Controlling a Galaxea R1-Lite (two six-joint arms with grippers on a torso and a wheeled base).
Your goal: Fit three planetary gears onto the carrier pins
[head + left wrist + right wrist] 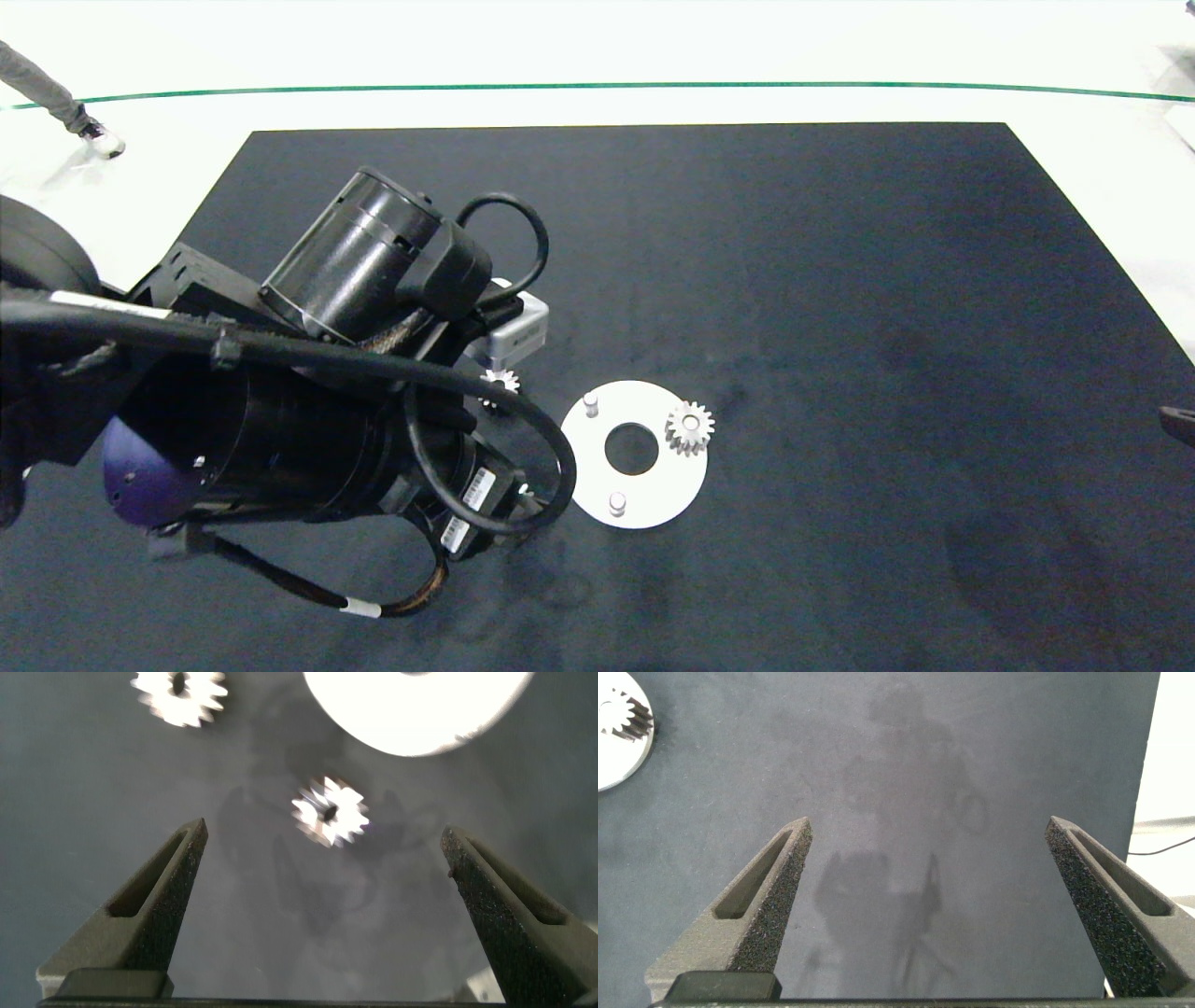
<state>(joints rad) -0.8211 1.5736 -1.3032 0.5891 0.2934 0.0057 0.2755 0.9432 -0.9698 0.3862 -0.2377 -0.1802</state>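
The white carrier disc (653,499) lies mid-mat. One silver planetary gear (690,428) sits on its right-hand pin, while two carrier pins (590,403) (617,503) stand bare. My left gripper (324,833) is open above the mat just left of the disc, and a loose gear (329,812) lies between its fingers, untouched. A second loose gear (180,689) lies further off and peeks out beside the left arm (499,381). The disc's edge (416,709) is just beyond. My right gripper (929,826) is open and empty, far to the right, with the disc (617,761) and its gear (621,714) at the view's corner.
The bulky left arm (308,401) and its cables cover the mat's left-middle and hide its gripper in the head view. A dark bit of the right arm (1178,422) shows at the right edge. A person's leg and shoe (98,138) are beyond the far-left corner.
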